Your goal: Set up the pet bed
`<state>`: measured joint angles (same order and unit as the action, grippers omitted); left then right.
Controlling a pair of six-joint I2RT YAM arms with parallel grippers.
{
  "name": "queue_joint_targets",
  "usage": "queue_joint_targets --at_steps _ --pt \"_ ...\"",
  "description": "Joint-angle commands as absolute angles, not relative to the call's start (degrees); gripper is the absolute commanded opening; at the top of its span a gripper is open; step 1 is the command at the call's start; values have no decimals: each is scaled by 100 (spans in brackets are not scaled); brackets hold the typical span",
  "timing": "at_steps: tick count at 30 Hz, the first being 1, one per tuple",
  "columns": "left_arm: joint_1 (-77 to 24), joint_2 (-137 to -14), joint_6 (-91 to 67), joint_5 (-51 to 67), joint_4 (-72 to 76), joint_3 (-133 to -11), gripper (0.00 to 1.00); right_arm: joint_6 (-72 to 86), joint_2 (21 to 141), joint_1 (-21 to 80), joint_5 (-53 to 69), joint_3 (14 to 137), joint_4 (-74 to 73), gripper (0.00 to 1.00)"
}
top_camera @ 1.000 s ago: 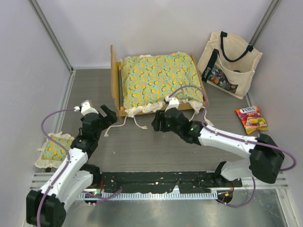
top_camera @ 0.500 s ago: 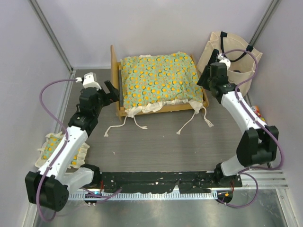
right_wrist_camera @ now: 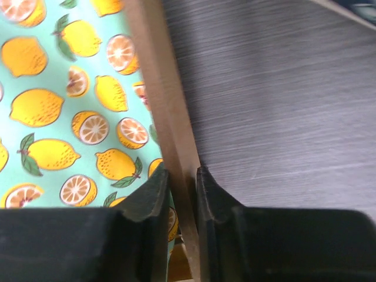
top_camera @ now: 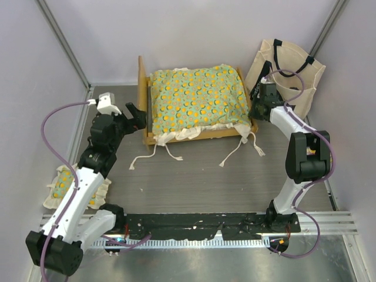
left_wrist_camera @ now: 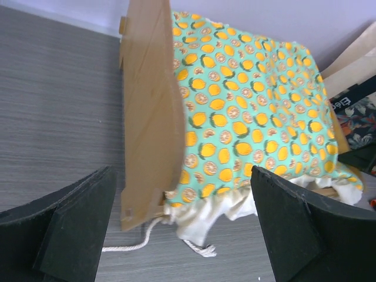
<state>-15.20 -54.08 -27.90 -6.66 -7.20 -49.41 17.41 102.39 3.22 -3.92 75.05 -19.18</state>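
Observation:
The pet bed stands at the back middle of the table: a light-wood frame with a tall headboard (top_camera: 141, 97) on its left and a green orange-print mattress (top_camera: 197, 97) lying in it. My left gripper (top_camera: 138, 117) is open just left of the headboard (left_wrist_camera: 150, 111), its wide-spread fingers (left_wrist_camera: 76, 223) in the air short of the bed with nothing between them; the mattress (left_wrist_camera: 247, 111) lies beyond. My right gripper (top_camera: 255, 109) is at the bed's right end. In the right wrist view it (right_wrist_camera: 183, 176) is shut on the thin wooden end board (right_wrist_camera: 164, 111), beside the mattress (right_wrist_camera: 59, 106).
A cream tote bag (top_camera: 289, 73) leans against the back right wall, just behind my right wrist. A small matching ruffled pillow (top_camera: 69, 185) lies at the left, under my left arm. White tie cords (top_camera: 154, 155) trail on the table in front of the bed.
My right arm swung from the bed's front to its right end and closed on the end board. My left gripper moved up towards the headboard, staying open.

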Motion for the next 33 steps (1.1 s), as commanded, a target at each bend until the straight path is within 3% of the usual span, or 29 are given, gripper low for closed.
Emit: queue_joint_targets --at_steps 1,2,13,19,31,33 --pt "-1503 -5019 -2619 -703 -887 -4948 100 1450 10004 343 -441 7340 -2101 7" --pt "-1512 -4923 -2593 -642 -914 -4966 100 1450 9915 395 -387 7156 -2092 1" --pt "-1512 -4737 -2382 -26 -1503 -5660 100 1406 8228 1590 -571 5750 -2443 1" --pt "-1521 -4833 -2540 500 -1512 -5845 100 1678 7155 1652 -501 4905 -2593 1" --pt "-2135 -5352 -2645 387 -1415 -6196 100 1617 6872 1723 185 4755 -2707 1" --pt "-2310 -5510 -2637 334 -1319 -6249 100 1722 7075 1723 27 4974 -2856 6"
